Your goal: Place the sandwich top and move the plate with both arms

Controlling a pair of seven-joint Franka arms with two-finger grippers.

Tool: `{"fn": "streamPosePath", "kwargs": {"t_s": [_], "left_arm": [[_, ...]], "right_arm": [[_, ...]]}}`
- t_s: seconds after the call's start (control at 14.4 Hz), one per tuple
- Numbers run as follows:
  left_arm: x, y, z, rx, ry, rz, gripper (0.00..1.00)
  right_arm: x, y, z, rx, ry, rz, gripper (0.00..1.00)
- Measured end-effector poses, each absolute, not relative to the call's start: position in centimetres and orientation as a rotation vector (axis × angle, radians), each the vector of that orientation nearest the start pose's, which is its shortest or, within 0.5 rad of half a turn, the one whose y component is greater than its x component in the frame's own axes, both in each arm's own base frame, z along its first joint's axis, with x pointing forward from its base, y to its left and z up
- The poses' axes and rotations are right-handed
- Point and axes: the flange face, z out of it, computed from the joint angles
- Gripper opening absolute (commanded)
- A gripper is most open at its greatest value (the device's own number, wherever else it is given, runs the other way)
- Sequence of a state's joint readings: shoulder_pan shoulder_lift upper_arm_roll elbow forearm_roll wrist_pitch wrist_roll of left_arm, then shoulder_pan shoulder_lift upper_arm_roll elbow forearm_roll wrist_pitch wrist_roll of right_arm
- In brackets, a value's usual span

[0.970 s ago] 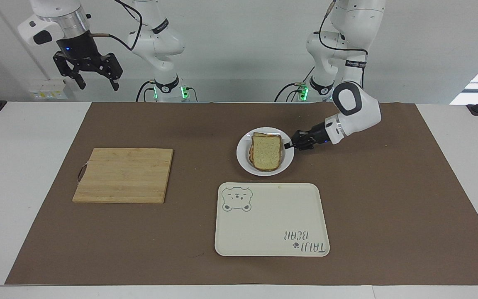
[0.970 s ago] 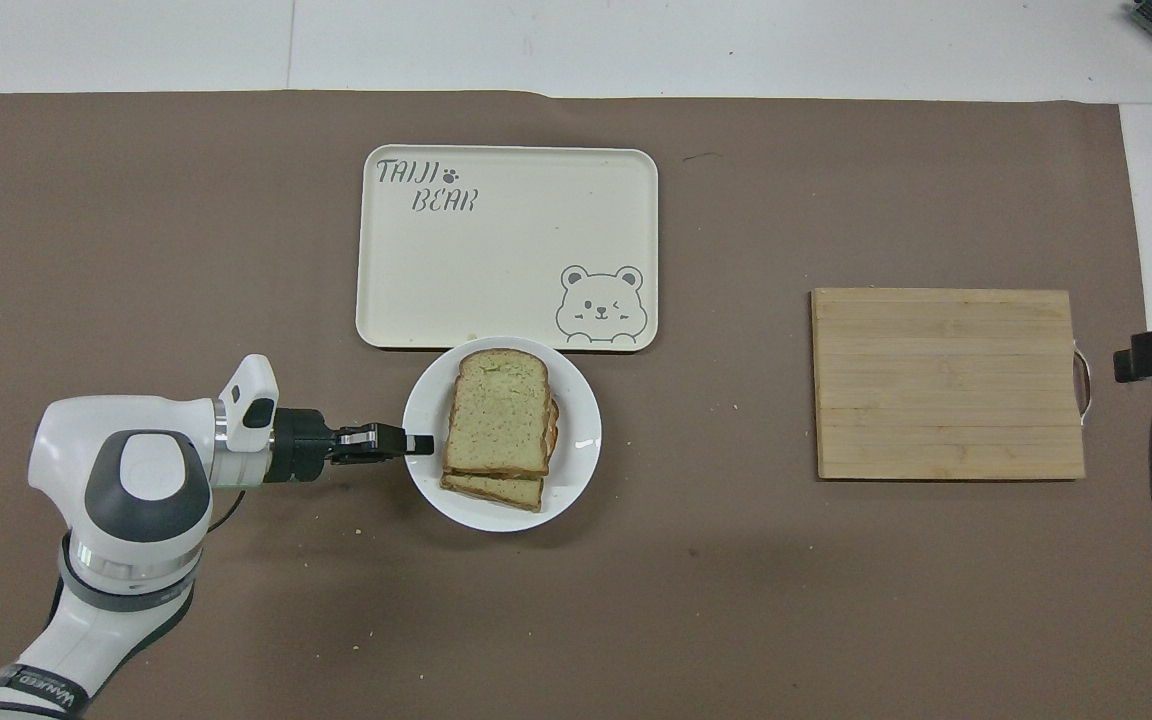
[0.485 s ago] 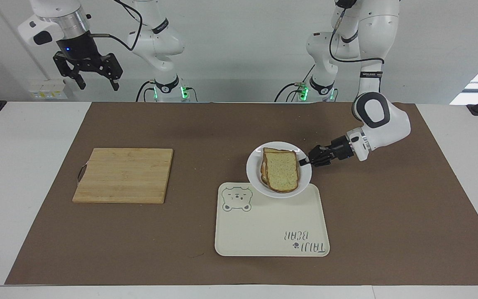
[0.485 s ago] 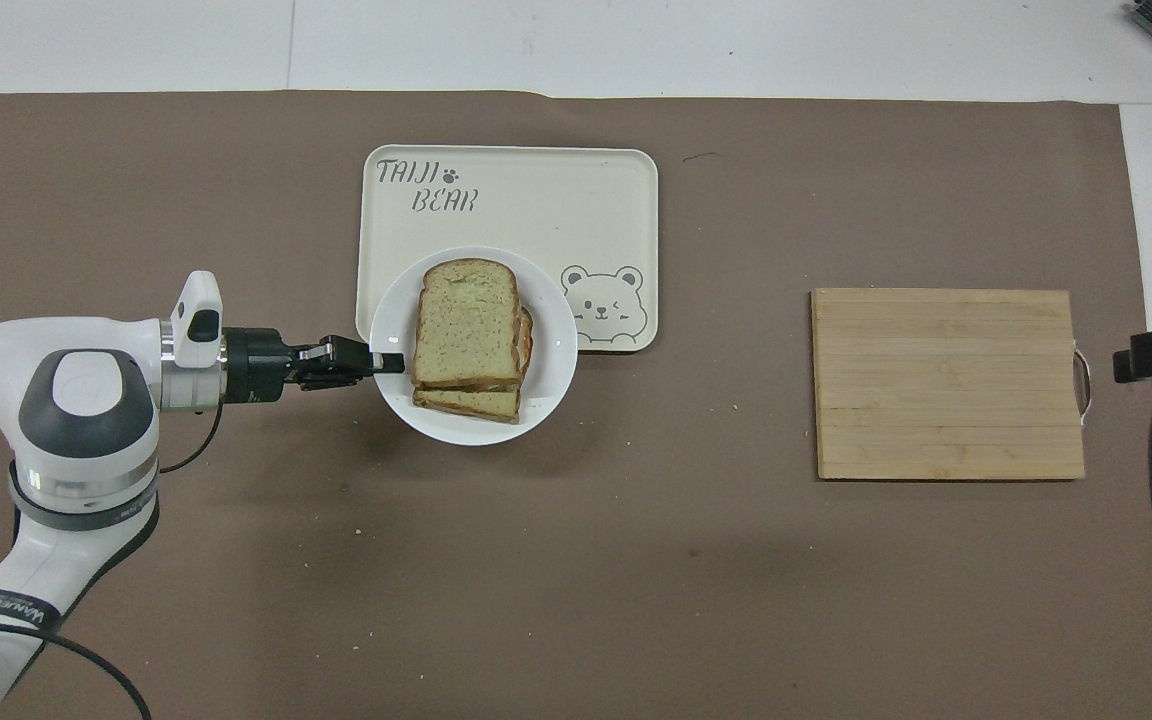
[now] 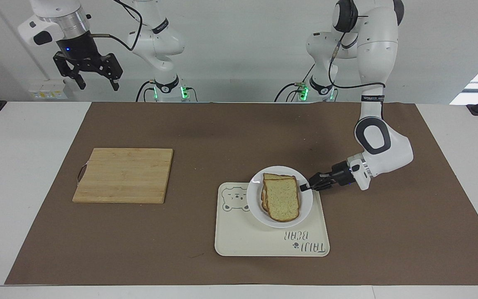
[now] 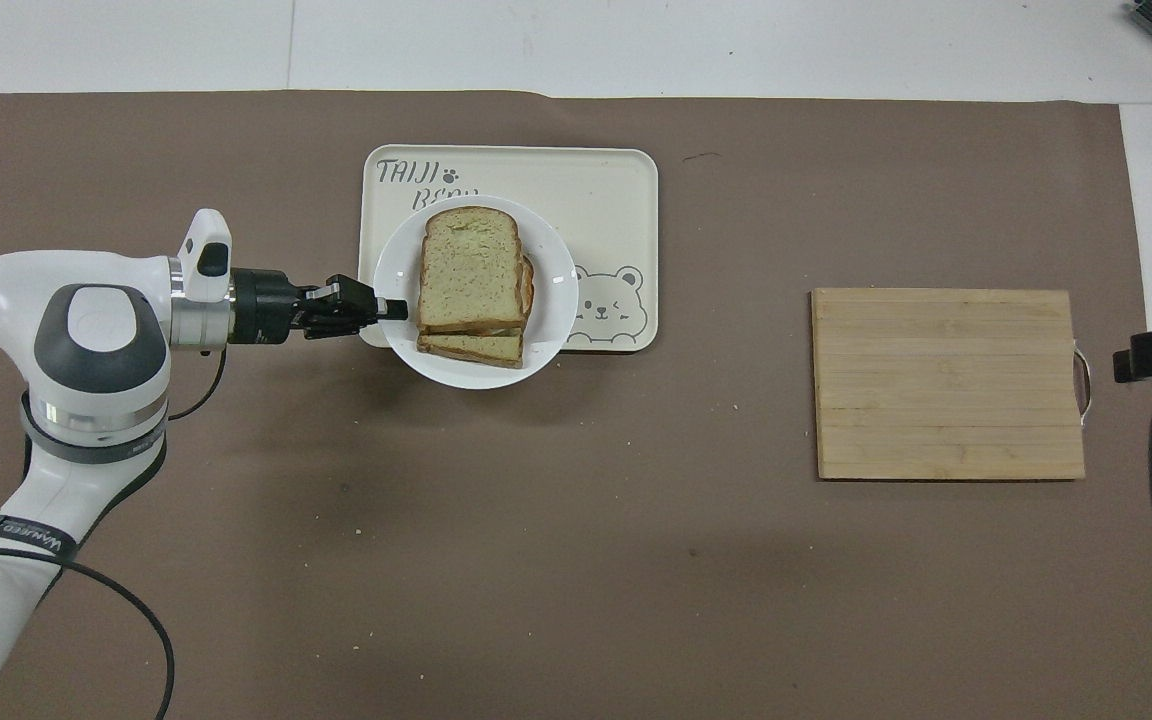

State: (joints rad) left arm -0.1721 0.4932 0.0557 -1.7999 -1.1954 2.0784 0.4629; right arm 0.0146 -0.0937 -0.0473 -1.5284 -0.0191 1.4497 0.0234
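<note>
Currently the left gripper (image 5: 305, 187), a black two-finger claw, is clamping the rim of the small round glossy white plate (image 5: 255, 199) at the edge toward the left arm's end of the table, fingertips pinched together on it. The plate is hanging over the cream rectangular tray with the bear drawing (image 5: 239, 241), covering the tray's part nearest the robots; whether it is touching the tray I cannot tell. The sandwich top (image 5: 282, 199), a pale speckled bread slice with brown crust, is lying on the stacked sandwich on the plate, slightly offset from the slice under it.

Judgement: top slice placed; plate transfer is under way. To do it well: keep the plate level, since the one-sided rim grip is inviting tilt and the loose stack may be sliding; lower slowly until seated inside the tray rim before releasing.

The right gripper (image 5: 88, 70) is waiting, jaws apart, high over the right arm's end. The bamboo cutting board (image 5: 123, 175) is lying well apart.
</note>
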Motion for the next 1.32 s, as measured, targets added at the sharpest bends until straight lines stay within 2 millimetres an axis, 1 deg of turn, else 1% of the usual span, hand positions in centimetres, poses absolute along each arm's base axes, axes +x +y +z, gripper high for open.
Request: {"fn": "streamPosePath", "kwargs": {"t_s": [0.07,0.21,0.28,0.35,0.62,0.83,0.97,1.18,1.32], "left_arm": [[64.3,-12.8,27.2,2.195,0.186,-0.011,0.00],[65.0,-14.3,26.8,2.203,0.178,0.015,0.00],[65.2,-15.0,27.1,2.203,0.171,0.026,0.58],[65.3,-15.2,27.3,2.202,0.168,0.032,1.00],[65.8,-14.2,27.7,2.227,0.153,0.049,1.00],[66.4,-12.9,29.6,2.260,0.152,0.076,1.00],[66.6,-11.6,31.9,2.340,0.178,0.066,1.00],[66.3,-9.6,37.0,2.528,0.178,0.082,1.00],[65.7,-8.1,40.0,2.636,0.141,0.092,1.00]], "right_arm": [[51.1,-2.0,68.3,-3.155,0.092,-0.023,1.00],[51.1,-2.0,68.3,-3.155,0.092,-0.023,1.00],[51.1,-2.0,68.3,-3.155,0.092,-0.023,1.00],[51.1,-2.0,68.3,-3.155,0.092,-0.022,1.00],[51.1,-2.0,68.3,-3.155,0.092,-0.021,1.00],[51.1,-2.0,68.3,-3.155,0.092,-0.021,1.00],[51.1,-2.0,68.3,-3.155,0.092,-0.021,1.00],[51.1,-2.0,68.3,-3.155,0.092,-0.021,1.00],[51.1,-2.0,68.3,-3.155,0.092,-0.021,1.00]]}}
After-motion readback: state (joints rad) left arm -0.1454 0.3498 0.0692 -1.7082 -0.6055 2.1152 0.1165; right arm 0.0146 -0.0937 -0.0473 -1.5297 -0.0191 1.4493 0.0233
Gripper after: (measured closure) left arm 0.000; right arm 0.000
